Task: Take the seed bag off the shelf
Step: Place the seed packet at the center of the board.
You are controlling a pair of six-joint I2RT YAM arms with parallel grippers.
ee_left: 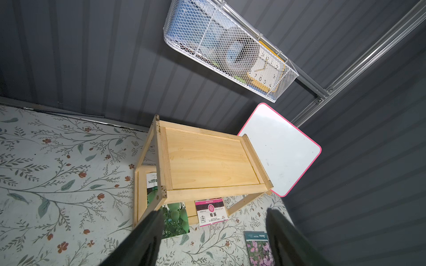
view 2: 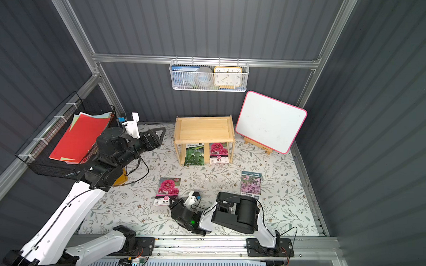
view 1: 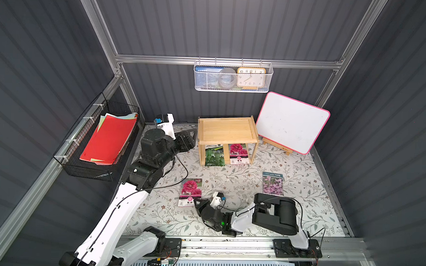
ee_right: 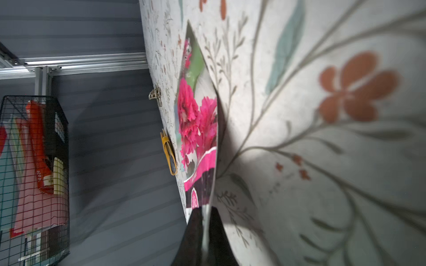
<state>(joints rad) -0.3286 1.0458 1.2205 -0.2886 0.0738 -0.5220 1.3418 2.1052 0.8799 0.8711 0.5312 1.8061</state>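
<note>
The shelf stands at the back of the table with its top board bare. Two seed bags stand on its lower tier, a green one and a pink-flower one. My left gripper is open and empty, level with the shelf's left side and a little apart from it. A second pink-flower seed bag lies on the table in front. My right gripper is shut on that bag's near right edge.
A purple-flower seed bag lies on the table at the right. A pink-rimmed whiteboard leans on an easel right of the shelf. A white mesh basket hangs on the back wall. A black wire basket with papers hangs on the left wall.
</note>
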